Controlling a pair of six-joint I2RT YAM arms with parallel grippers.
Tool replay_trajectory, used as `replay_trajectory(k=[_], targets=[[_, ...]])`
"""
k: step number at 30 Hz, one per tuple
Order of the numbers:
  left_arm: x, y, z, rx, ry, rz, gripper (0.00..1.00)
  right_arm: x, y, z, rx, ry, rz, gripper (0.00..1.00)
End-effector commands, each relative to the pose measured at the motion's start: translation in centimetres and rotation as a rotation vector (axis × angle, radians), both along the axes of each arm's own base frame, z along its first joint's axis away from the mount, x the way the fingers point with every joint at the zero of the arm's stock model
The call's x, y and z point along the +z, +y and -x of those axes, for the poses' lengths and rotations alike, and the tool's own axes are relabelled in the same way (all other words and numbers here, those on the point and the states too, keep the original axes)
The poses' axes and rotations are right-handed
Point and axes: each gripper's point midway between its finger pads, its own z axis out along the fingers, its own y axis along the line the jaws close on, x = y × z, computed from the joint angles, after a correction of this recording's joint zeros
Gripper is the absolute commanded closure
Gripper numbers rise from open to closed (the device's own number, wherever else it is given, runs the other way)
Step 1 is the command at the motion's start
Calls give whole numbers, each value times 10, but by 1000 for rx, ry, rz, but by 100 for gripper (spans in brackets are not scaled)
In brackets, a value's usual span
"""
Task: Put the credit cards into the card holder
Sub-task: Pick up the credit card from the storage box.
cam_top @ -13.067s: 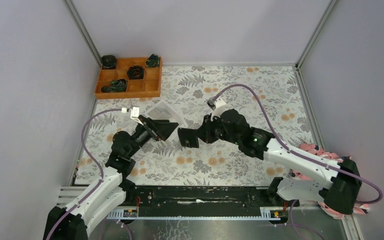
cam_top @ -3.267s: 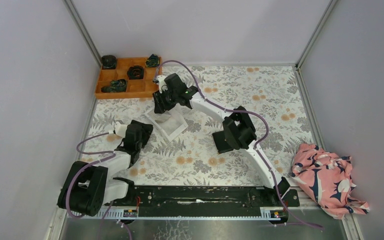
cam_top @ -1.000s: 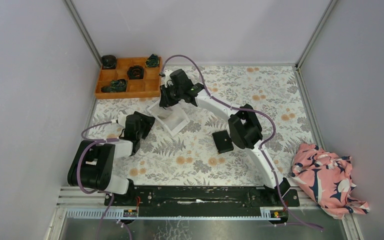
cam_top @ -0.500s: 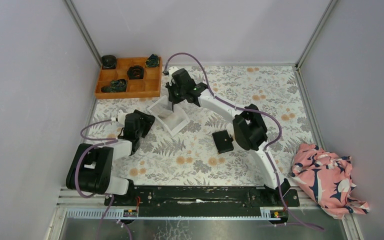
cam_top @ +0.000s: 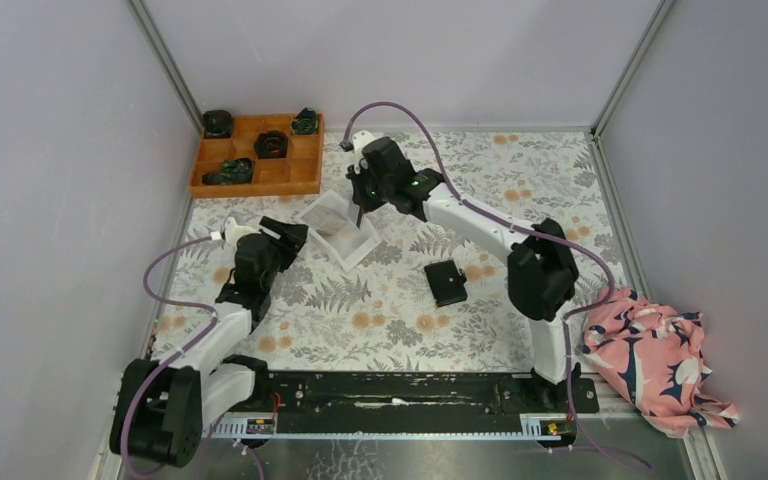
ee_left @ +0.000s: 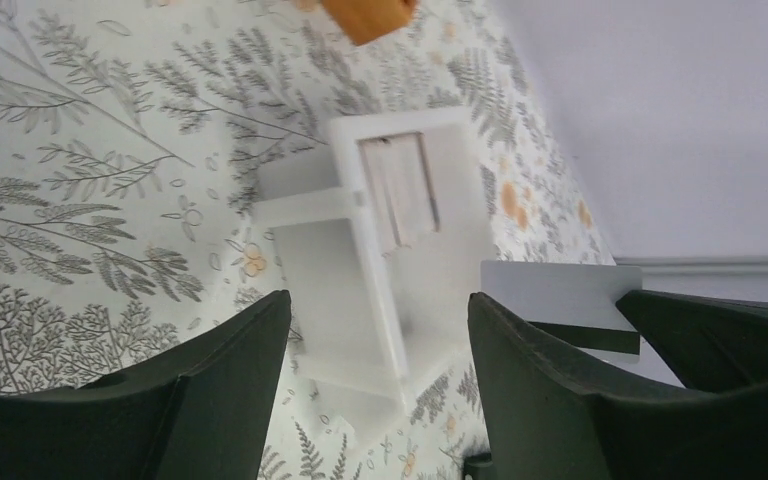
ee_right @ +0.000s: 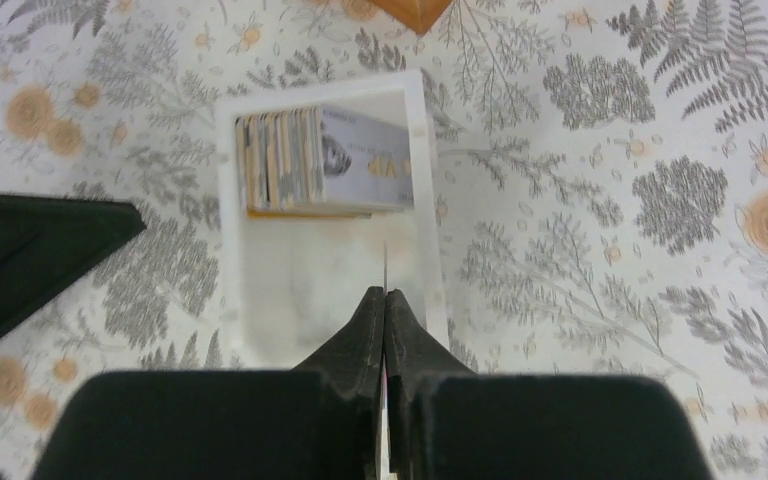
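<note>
Your right jaws are pinched fully shut on a single credit card (ee_right: 385, 268). Their own camera sees it edge-on as a thin line over the bare half of the white tray (ee_right: 230, 250). From the left wrist the same card shows a whitish-grey face with a black stripe along one edge. Whether its lower edge touches the tray you cannot tell.

Your left jaws stand wide open, gripping nothing, low over the desk (cam_top: 520, 190) and just beside the tray on its left side.

The other credit cards (ee_right: 320, 160) stand on edge as a leaning stack in the tray's end nearer the orange compartmented box (cam_top: 258, 152). They are mostly whitish-grey with a few orange-yellow edges, and a printed grey one faces front.

The card holder (cam_top: 447, 283) lies flat and black on the desk, well apart from the tray, to its right.
</note>
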Motion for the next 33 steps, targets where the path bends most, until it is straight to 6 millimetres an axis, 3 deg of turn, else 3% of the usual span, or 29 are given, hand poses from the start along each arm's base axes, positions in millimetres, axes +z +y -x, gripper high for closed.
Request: replay_trajectory(k=[1, 7, 12, 19, 27, 33], targets=[[18, -16, 16, -122, -91, -50, 27, 62, -12, 30, 35, -67, -90, 100], [63, -69, 41, -396, -302, -32, 27, 78, -42, 92, 117, 4, -148, 100], [103, -124, 78, -684, -516, -9, 29, 89, -69, 146, 166, 77, -226, 100], [108, -187, 129, -1009, -613, -30, 29, 73, -104, 204, 185, 203, -273, 100], [108, -203, 162, -1195, -706, 20, 30, 71, -125, 242, 201, 273, -329, 100], [106, -212, 181, -1321, -731, 50, 32, 62, -124, 247, 201, 317, -329, 100]])
